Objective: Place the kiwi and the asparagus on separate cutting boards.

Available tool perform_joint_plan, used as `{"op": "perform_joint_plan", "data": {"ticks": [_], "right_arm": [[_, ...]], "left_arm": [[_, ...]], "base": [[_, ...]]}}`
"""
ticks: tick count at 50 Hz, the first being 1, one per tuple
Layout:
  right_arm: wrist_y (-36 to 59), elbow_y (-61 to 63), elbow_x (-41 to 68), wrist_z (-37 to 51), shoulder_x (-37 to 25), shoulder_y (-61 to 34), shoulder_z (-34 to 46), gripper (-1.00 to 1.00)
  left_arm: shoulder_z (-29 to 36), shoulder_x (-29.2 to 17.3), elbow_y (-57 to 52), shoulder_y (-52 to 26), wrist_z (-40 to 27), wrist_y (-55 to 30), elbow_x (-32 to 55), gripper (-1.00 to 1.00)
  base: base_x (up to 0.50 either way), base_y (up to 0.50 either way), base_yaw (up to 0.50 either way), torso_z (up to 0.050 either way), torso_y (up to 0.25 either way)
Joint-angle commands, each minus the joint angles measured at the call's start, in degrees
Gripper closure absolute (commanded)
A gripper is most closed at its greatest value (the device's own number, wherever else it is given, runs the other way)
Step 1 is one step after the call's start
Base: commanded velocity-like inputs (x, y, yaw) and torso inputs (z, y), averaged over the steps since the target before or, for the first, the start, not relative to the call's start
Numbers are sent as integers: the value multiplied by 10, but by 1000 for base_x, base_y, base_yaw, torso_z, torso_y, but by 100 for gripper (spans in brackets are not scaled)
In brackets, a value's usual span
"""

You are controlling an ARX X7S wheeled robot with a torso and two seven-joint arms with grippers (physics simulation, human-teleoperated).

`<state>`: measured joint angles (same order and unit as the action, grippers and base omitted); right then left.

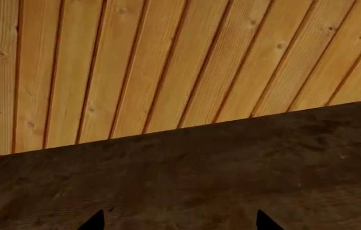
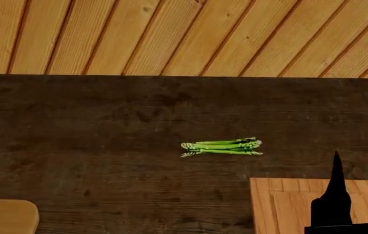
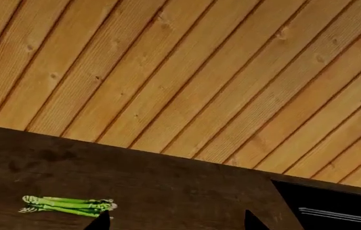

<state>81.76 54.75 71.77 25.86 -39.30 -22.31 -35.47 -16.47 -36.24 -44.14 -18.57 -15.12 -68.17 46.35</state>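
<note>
- The asparagus (image 2: 222, 146) lies on the dark table (image 2: 92, 136), not on either board, just ahead of the right gripper (image 2: 336, 195) and toward its inner side; that step looks undone.
- The kiwi is not in view.
- The grooved board (image 2: 281, 204) beneath the right gripper shows nothing on it; only a bare corner of the rounded board (image 2: 5, 214) shows.
- Both the right gripper and the left gripper (image 1: 177, 223) show tips spread wide, holding nothing.
</note>
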Motion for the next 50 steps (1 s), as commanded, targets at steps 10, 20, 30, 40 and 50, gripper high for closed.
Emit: {"op": "perform_joint_plan", "data": {"ticks": [10,20,30,40,50], "right_arm": [[75,-310,80,67,-54,-433,481,-100],[-22,-492,-188,-323,-24,-687,885,-100],[-189,-683,-370,-586,73,-774,1156,-100],[-345,-948,-458,-697,206,-758,1245,-100],[-469,-1123,-487,-743,294,-731,1258,-100]], "left_arm": [[-47,11,-10,13,13,3,26,-100],[-55,18,-16,41,20,21,26,-100],[-52,25,-22,69,23,40,16,-100],[-57,29,-30,71,11,37,22,-100],[-63,14,-22,77,19,47,15,-100]], "base": [[0,0,0,0,0],[0,0,0,0,0],[0,0,0,0,0],[0,0,0,0,0],[0,0,0,0,1]]}}
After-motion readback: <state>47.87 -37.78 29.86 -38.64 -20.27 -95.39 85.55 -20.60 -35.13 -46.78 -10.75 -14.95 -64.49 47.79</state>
